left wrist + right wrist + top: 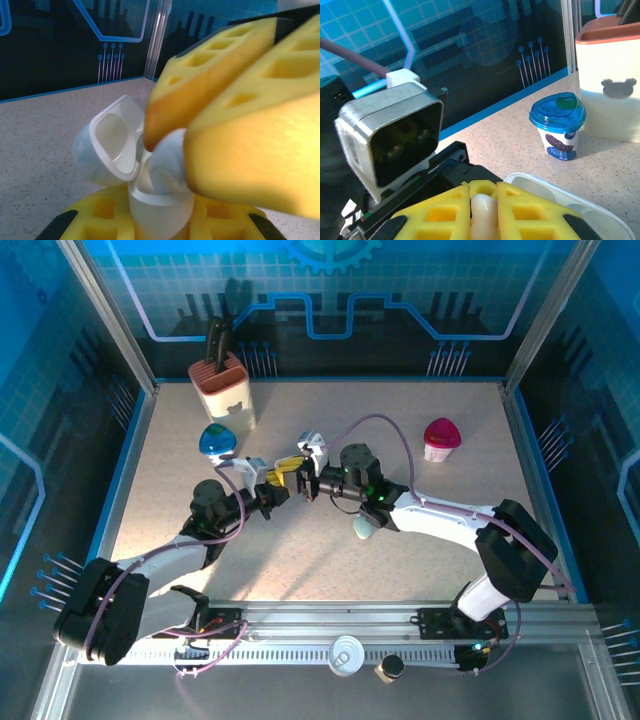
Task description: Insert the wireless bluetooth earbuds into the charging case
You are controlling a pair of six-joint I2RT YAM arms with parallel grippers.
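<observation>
Step in hand: seating a bud, mid-insert. L gripper [160, 226] is clamped on the lower body of the white case [112, 147], a yellow pad on either side, holding it upright w/ the lid swung open to the left. R gripper [483, 207] is starting to open on a glossy white earbud [167, 156], pads still around it on both sides. In the L wrist view the bud hangs right at the case mouth, its low end at or just inside the rim; can't tell if it's in a socket yet. Both grippers meet near table centre, raised off the surface as far as I can judge. Next move, imo: small straight push down into the well, stem lined up w/ the slot, then let go fully w/o dragging the bud back out; L should hold firm so the case doesn't tip. Little slack, since the pads crowd the opening and hide the well. Surface: speckled beige table [400, 560], matte. On it, well apart from the work: knife block [222, 388] at back left, blue-lid cup [216, 441] just in front of it, red-lid cup [441, 438] back right. Room: blue walls w/ circuit print, metal frame posts.
</observation>
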